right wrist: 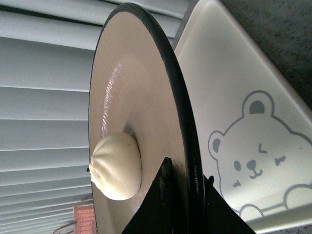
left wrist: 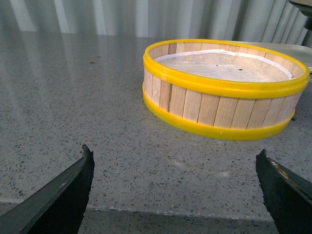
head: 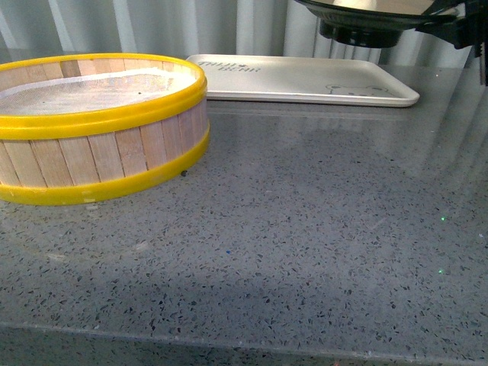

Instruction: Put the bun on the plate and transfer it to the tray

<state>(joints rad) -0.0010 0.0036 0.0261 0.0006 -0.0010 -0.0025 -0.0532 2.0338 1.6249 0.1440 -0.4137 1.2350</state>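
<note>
Yellow-rimmed steamer basket (head: 107,152) on speckled grey counter (head: 305,252)

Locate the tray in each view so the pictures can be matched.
Front: tray at the back, right of the basket.
Left wrist: tray a sliver beyond the basket.
Right wrist: tray beyond the plate, bear print showing.
Shared landmark: speckled counter.

Soft, cool, even light fills the room; the bench (head: 305,244) takes a pale sheen at its far side and a faint shadow near the front edge. A white glare streak runs down the plate (right wrist: 114,92), and the fingers (left wrist: 63,195) of the left end effector (left wrist: 174,151) sit dark and soft-edged.
</note>
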